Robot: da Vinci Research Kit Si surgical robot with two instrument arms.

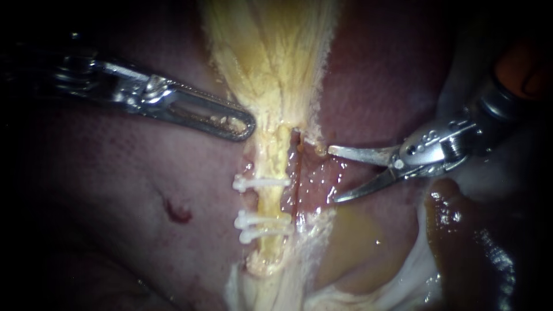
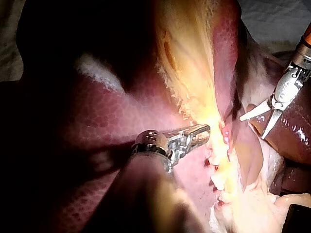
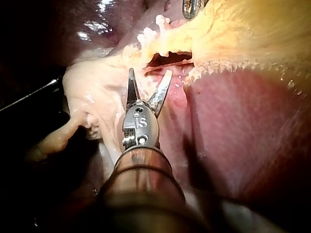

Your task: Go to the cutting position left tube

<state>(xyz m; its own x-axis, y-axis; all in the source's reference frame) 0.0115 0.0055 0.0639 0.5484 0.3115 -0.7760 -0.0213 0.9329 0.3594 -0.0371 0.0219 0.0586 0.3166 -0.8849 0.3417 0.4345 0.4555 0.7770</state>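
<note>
Dark red liver (image 1: 115, 190) is seen filling the field, with darkness at its edges. From the left, the slender silver left instrument (image 1: 245, 124) is laid over it. Its slotted pincer is clenched with nothing seen inside, the tip touching pale yellow fibrous tissue (image 1: 271, 52). Below that, the pale yellow left tube (image 1: 272, 167) is crossed by three white plastic clips (image 1: 262, 183). A thin red tube (image 1: 295, 190) lies just beside it. Further right, the bladed silver right instrument (image 1: 331, 174) is held with its pincer released, apart from the left tube.

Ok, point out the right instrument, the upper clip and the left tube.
right instrument (image 1: 332, 175): endoscope view, gap midway between its open jaws.
upper clip (image 1: 262, 183): endoscope view, middle of its white bar.
left tube (image 1: 269, 201): endoscope view, bare stretch below the upper clip.
</note>
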